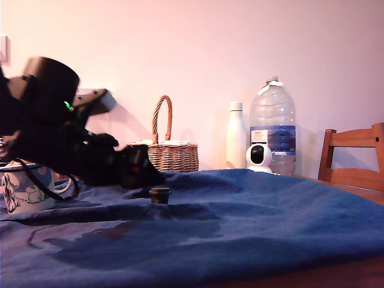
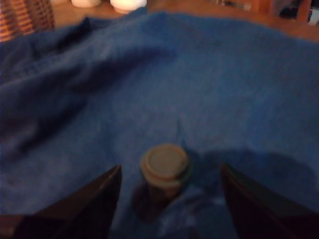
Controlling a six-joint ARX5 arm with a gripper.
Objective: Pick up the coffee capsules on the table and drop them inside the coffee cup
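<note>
Pincer wide open and empty, jaws still above the dark brown capsule standing on the rumpled blue cloth over the desk; closing off-centre could tip or roll it.

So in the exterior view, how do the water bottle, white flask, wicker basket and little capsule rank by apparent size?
1. Water bottle
2. Wicker basket
3. White flask, close to the basket, so that order is unsure
4. Capsule, clearly smallest though nearer the camera
</note>
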